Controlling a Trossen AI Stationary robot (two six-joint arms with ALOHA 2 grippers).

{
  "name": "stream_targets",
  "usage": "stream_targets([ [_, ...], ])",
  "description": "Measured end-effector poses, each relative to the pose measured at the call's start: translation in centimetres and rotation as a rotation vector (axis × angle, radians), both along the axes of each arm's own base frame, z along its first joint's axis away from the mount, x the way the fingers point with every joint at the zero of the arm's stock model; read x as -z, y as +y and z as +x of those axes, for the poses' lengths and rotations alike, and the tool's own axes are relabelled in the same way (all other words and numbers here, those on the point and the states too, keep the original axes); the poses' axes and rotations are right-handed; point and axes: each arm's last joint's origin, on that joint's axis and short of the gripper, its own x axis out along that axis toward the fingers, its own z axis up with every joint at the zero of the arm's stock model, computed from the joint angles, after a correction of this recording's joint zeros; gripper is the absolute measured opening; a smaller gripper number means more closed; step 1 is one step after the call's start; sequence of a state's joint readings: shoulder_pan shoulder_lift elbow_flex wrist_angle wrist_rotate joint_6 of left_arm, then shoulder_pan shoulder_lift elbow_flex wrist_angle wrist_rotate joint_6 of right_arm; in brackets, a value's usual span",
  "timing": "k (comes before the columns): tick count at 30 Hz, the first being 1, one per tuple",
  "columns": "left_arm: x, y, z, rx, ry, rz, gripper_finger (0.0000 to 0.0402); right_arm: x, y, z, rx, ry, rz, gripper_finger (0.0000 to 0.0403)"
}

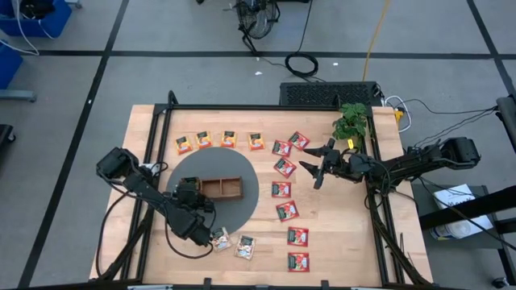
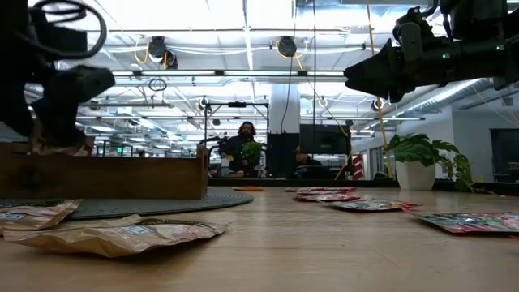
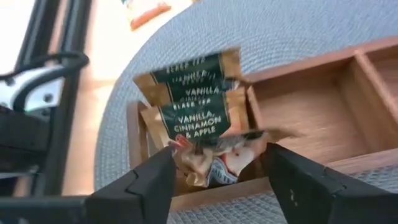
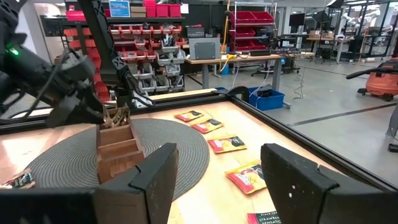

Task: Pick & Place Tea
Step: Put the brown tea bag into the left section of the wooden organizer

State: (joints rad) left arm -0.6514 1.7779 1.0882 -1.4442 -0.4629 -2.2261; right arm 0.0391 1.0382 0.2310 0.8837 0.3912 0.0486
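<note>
Wooden counter [image 1: 339,234] planks fill the middle of the high view, with a round grey mat [image 1: 250,189] carrying a brown three-compartment tray [image 1: 221,188]. From above, the left tool [image 1: 190,193] sits right over the tray's end compartment, hiding what lies inside. Only the left wrist view opens that up: between the spread left fingers [image 3: 140,186], several white-and-green packets [image 3: 193,115] stand upright in the end compartment just ahead of the tool, and a crumpled packet [image 3: 214,158] lies loose between the fingertips, touched by neither. The left tool is released, its jaws apart and grasping nothing.

Other packets show from above: a row of orange-yellow packets [image 1: 219,140] beyond the tray, well apart from the left tool; a column of red-and-green packets [image 1: 284,189] between the two tools; and two white-and-green packets [image 1: 234,242] on the counter just beside the left tool.

Right tool [image 1: 316,167] hangs above the counter near the top of the red column, jaws spread and empty, as the right wrist view confirms. A potted plant [image 1: 350,121] stands near it.
</note>
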Motion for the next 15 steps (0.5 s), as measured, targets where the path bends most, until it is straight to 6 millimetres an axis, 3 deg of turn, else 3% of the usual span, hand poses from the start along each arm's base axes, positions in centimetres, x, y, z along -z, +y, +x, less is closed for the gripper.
stream_targets([
  [7,-2.3,-0.3,0.5,0.026,0.044,0.027,0.0258,0.0,0.0,0.0,0.000,0.001,0.000,0.0212],
  [15,-1.6,-1.1,1.9,0.204,0.067,-0.132,0.0238,0.1,0.0,0.0,0.000,0.006,0.000,0.0212],
])
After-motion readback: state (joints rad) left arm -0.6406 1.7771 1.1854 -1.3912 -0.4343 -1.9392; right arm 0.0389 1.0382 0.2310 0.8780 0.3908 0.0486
